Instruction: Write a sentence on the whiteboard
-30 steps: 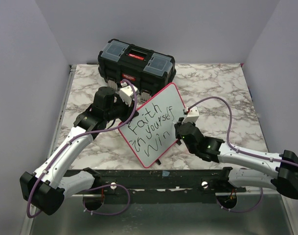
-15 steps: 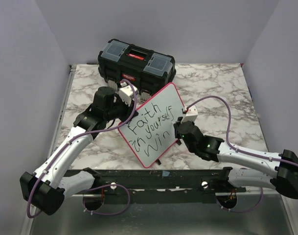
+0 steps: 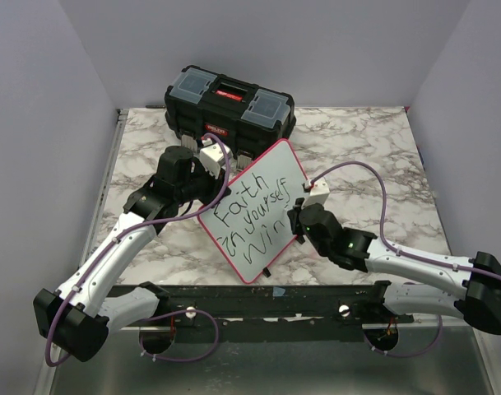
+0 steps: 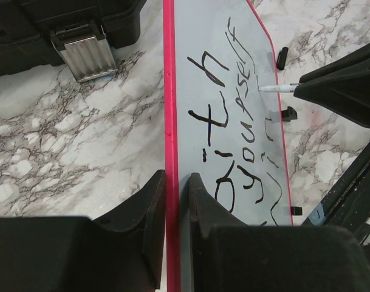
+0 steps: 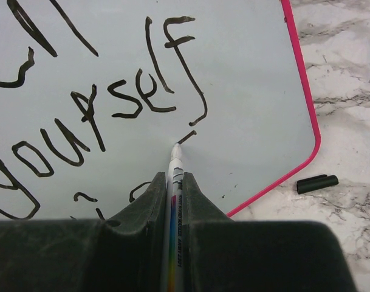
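Pen tip on the board, one letter to go.

The right gripper [image 5: 174,182] pinches the marker [image 5: 175,159], which points straight up the right wrist frame. Its tip looks to touch the whiteboard [image 3: 281,167] at mid frame, just under the tail of the "f", on a short new stroke. The sentence [image 3: 252,216] reads "Faith in yourself Win", so I think the "s" comes next, right by the tip. The board stands tilted in the middle of the top view, in front of the toolbox [image 3: 229,103]. The left gripper [image 4: 174,182] pinches the board's red rim at the bottom of its frame.
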